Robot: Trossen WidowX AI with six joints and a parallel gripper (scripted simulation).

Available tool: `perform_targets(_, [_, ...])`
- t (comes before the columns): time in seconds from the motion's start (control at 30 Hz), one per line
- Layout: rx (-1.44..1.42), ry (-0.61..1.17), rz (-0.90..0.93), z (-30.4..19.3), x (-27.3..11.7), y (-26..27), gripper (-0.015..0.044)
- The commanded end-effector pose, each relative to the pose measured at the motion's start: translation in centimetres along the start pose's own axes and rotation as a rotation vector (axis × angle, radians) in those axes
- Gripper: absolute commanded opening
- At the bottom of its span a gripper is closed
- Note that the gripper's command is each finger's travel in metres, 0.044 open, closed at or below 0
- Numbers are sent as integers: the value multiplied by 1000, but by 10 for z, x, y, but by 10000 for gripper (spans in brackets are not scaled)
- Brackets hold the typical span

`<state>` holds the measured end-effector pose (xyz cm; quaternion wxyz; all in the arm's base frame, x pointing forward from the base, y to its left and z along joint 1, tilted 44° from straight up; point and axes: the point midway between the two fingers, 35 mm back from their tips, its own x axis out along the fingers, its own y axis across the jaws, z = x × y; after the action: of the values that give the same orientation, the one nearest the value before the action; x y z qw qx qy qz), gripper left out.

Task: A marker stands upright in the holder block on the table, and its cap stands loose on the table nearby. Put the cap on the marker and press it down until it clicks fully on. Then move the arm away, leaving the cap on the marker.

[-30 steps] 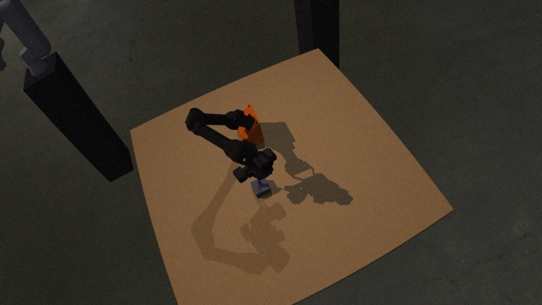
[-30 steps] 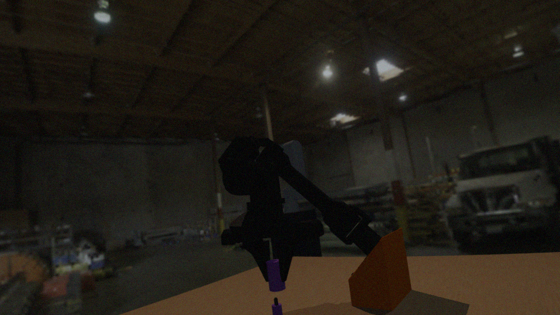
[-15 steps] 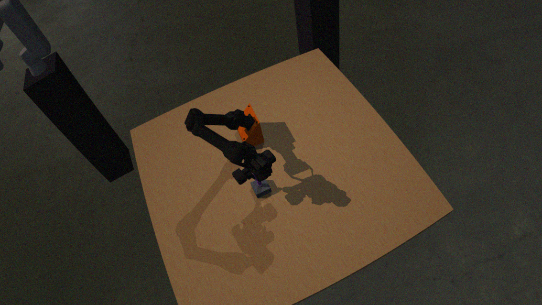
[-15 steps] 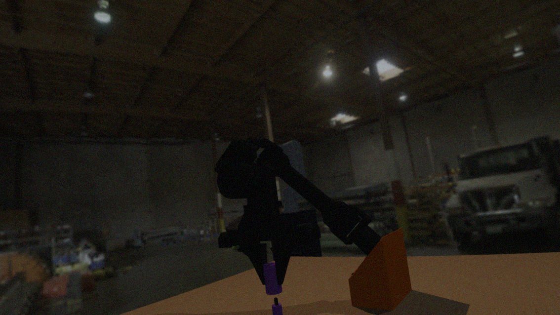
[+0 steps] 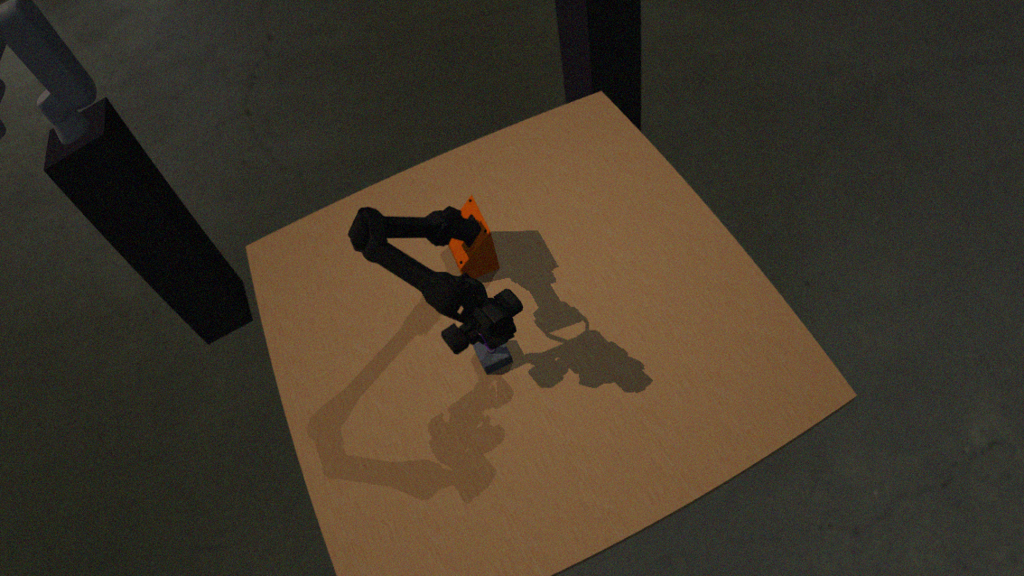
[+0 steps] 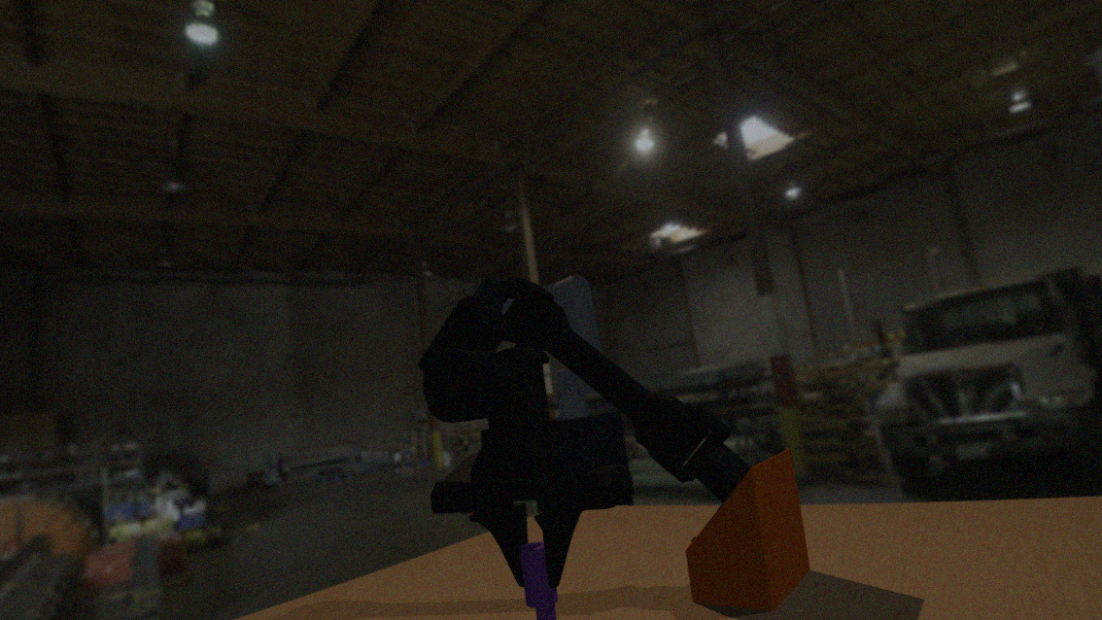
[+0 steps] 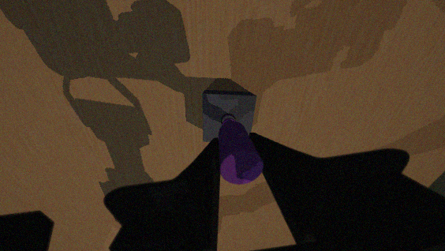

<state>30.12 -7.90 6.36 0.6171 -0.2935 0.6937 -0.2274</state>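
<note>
My gripper (image 7: 233,139) (image 6: 533,567) (image 5: 485,342) points straight down and is shut on the purple cap (image 7: 238,151) (image 6: 533,567). The cap hangs upright directly over the grey holder block (image 7: 213,104) (image 5: 498,362), in line with the marker. In the wrist view only a small ring of the marker (image 7: 227,118) shows at the cap's lower end. In the exterior view the purple marker body (image 6: 543,601) shows just under the cap; whether the cap is fully seated I cannot tell. In the top view the gripper hides the marker and part of the block.
The arm's orange base (image 5: 476,239) (image 6: 751,539) stands on the wooden table (image 5: 644,301) behind the block. Dark pillars (image 5: 135,215) (image 5: 598,50) stand off the table's left and far edges.
</note>
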Motion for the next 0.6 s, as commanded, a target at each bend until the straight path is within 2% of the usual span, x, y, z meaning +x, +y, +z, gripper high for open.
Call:
perform_targets(0.0, [-9, 7, -4, -2, 8, 1, 0])
perform_targets(0.57, [-8, 8, -6, -3, 28, 0, 0])
